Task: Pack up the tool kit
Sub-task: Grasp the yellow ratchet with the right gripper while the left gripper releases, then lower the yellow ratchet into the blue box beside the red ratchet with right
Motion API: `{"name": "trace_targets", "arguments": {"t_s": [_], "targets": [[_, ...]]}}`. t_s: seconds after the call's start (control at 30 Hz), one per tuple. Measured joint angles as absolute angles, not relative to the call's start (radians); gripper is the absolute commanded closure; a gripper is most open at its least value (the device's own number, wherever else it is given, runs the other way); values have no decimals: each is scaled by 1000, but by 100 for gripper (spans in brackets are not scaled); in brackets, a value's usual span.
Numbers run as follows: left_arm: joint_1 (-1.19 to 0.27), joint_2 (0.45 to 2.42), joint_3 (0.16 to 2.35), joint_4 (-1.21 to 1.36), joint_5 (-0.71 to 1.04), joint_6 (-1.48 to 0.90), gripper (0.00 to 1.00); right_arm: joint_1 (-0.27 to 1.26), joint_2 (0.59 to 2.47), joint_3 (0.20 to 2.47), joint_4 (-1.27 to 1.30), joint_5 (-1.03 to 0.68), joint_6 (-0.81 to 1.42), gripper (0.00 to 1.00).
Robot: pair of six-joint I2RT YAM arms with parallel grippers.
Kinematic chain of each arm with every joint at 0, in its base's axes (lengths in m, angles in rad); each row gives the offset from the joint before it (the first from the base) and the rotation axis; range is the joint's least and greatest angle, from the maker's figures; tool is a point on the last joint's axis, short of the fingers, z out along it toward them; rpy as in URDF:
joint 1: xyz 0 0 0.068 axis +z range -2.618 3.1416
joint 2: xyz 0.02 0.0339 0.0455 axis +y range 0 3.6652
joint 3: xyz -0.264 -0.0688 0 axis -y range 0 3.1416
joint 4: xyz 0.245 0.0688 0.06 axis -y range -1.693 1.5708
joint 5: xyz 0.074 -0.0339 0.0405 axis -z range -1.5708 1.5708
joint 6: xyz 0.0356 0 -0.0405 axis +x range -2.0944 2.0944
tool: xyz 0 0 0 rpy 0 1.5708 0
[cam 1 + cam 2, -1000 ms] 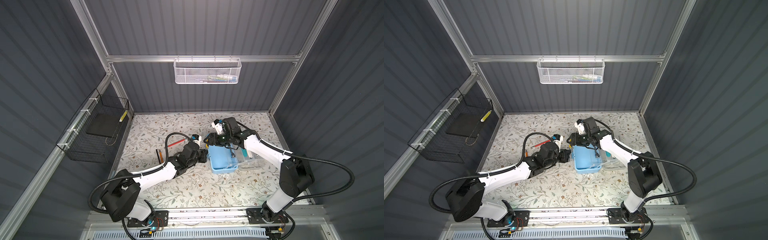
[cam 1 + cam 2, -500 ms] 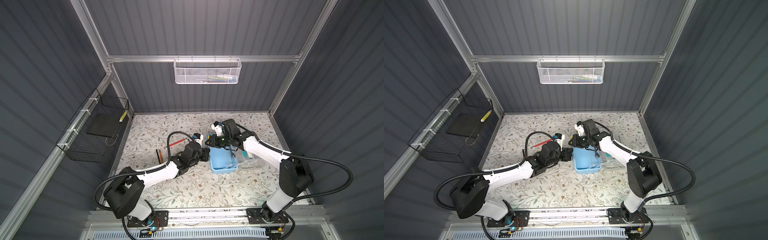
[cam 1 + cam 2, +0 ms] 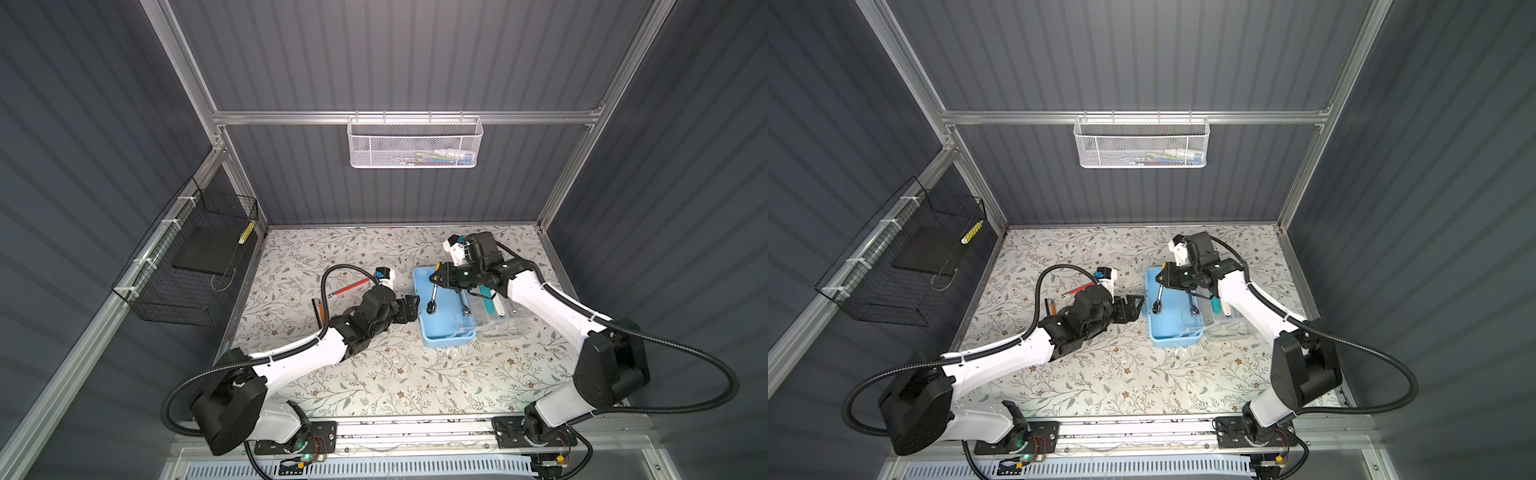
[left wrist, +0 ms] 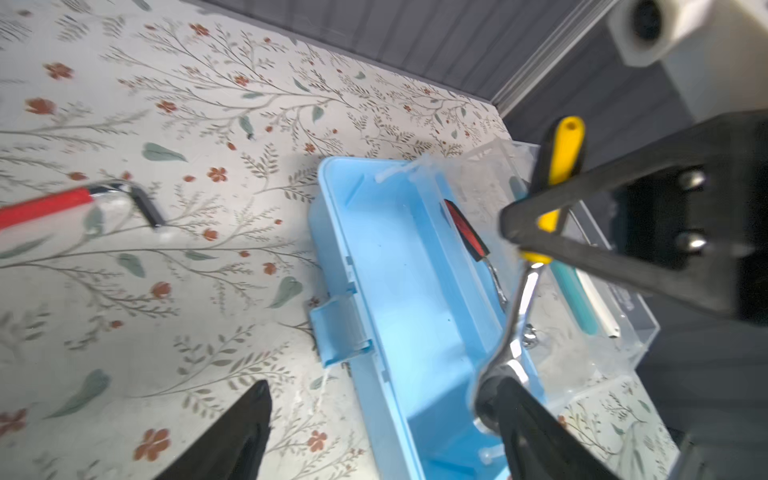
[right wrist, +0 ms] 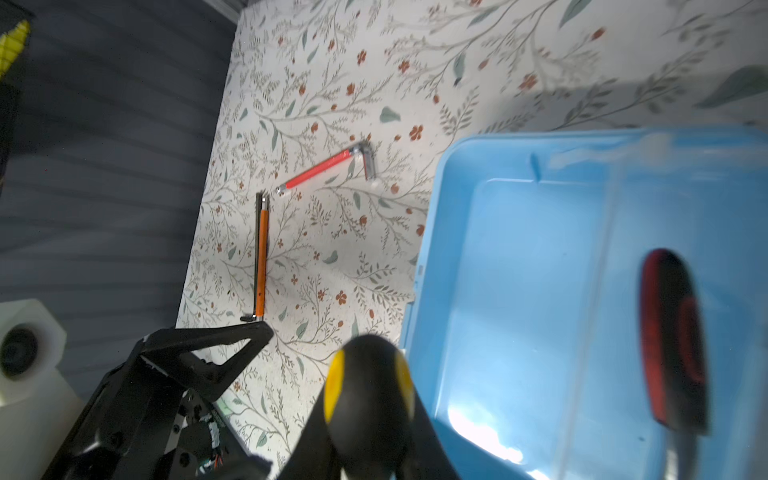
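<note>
So the handoff just happened. A second ago the left gripper [image 4: 378, 386] was clenched on the ratchet [image 4: 519, 307] and the right gripper [image 4: 528, 232] was only half closed. Now it's flipped: the left fingers [image 4: 245, 428] are spread wide and released, and the right one is clamped on the ratchet's yellow-and-black handle. The left arm has barely shifted position, but the right one has drawn back a little to the right with the ratchet.

The ratchet's chrome head sits right at one left fingertip. I can't tell if they're touching.

In both top views the left arm lies low and stretched across the table [image 3: 374, 374], forearm almost level, with the left gripper [image 3: 409, 308] aimed at the long side of the tool kit [image 3: 442, 332]. The right arm comes up from its base, bends at the elbow and folds back toward the middle. That puts the right gripper [image 3: 439, 279] over the far end of the kit, with the ratchet [image 3: 433, 296] hanging down from it into the tray.

The tool kit is directly under the right gripper and just past the left fingertips. It's open, with its clear lid [image 3: 505, 328] flopped out on the side away from the left gripper. A red-and-black handled tool [image 4: 465, 228] is lying inside.

Behind the left gripper, a red hex key [image 5: 320, 170] and an orange one [image 5: 261, 257] are on the table.
</note>
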State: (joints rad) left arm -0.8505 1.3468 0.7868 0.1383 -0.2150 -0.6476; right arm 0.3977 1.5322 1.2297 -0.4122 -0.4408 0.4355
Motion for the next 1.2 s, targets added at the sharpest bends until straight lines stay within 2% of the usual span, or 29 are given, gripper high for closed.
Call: {"name": "trace_targets", "arguments": {"t_s": [0.27, 0.73, 0.93, 1.2], "targets": [[-844, 1298, 773, -15, -348, -639, 8, 307, 1497, 1230, -516, -421, 350, 96], [-791, 1291, 728, -113, -367, -639, 7, 297, 1588, 1265, -654, -256, 224, 95], [-790, 1291, 728, -113, -363, -640, 7, 297, 1618, 1282, -665, -242, 216, 90], [-783, 1291, 728, -113, -354, -640, 7, 327, 1667, 1316, -661, -223, 216, 78]]}}
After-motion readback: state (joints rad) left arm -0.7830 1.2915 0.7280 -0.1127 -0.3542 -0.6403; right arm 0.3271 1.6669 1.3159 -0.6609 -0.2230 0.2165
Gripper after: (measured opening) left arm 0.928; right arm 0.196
